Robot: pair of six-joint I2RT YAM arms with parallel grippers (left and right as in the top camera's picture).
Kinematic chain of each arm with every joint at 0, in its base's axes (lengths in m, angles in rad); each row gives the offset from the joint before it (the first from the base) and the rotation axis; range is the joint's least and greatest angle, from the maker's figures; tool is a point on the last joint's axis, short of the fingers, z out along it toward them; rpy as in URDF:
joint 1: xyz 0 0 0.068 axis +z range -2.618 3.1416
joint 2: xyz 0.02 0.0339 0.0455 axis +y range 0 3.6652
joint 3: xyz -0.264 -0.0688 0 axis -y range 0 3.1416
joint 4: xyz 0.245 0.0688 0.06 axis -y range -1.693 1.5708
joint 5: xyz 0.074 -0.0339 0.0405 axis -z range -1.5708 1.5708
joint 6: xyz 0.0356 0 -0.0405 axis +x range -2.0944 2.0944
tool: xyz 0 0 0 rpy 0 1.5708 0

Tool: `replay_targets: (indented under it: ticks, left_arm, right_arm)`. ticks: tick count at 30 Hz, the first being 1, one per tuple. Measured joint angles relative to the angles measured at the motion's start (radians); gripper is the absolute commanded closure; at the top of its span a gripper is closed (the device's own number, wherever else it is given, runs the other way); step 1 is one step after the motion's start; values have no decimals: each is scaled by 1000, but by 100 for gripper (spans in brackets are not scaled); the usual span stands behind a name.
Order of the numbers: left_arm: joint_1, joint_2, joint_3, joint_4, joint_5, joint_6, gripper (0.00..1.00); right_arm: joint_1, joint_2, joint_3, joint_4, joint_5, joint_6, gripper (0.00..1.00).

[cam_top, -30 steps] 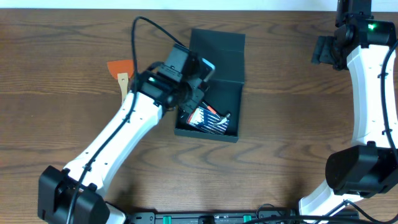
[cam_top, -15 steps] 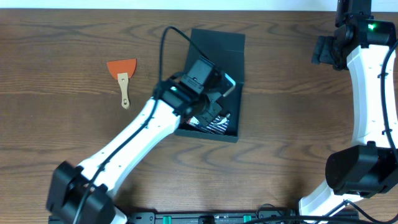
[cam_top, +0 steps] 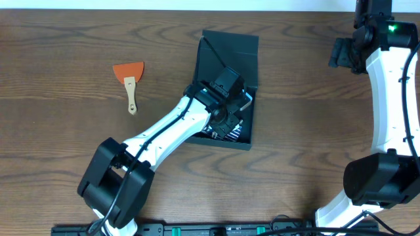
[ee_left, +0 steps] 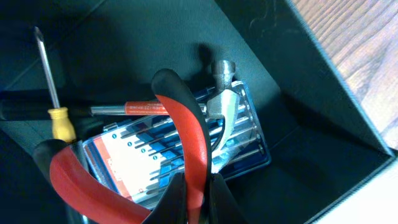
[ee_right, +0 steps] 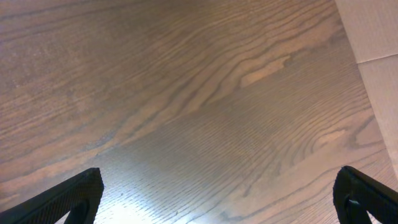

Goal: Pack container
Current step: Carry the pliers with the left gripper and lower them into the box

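Note:
The container (cam_top: 230, 47) is a dark teal box in the middle of the table, its flap lid open toward the far side. My left gripper (cam_top: 224, 117) reaches down inside it. In the left wrist view this gripper (ee_left: 198, 188) is shut on one red-and-black handle of a pair of pliers (ee_left: 189, 121), held over the box floor (ee_left: 155, 43). Beneath lie a blue cased bit set (ee_left: 140, 163), a hammer (ee_left: 222, 104) and a yellow-handled screwdriver (ee_left: 60, 122). My right gripper (ee_right: 217, 199) stands wide open over bare wood, at the far right (cam_top: 341, 52).
An orange scraper (cam_top: 129, 81) with a wooden handle lies on the table to the left of the box. The right arm's white links run along the right edge. The table's pale edge (ee_right: 379, 74) shows in the right wrist view.
My left arm has swung right from the box's left rim to over its inside, carrying the pliers. The scraper, partly hidden before by the arm, now shows fully. The right arm has not moved.

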Motion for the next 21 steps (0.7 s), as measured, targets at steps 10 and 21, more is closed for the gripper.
replay_targets:
  ticks: [10, 21]
  left_arm:
    - [0, 77, 0, 16, 0, 0, 94]
    - [0, 79, 0, 53, 0, 4, 66]
  right_arm:
    - [0, 0, 0, 0, 0, 0, 1]
    - [0, 0, 0, 0, 0, 0, 1]
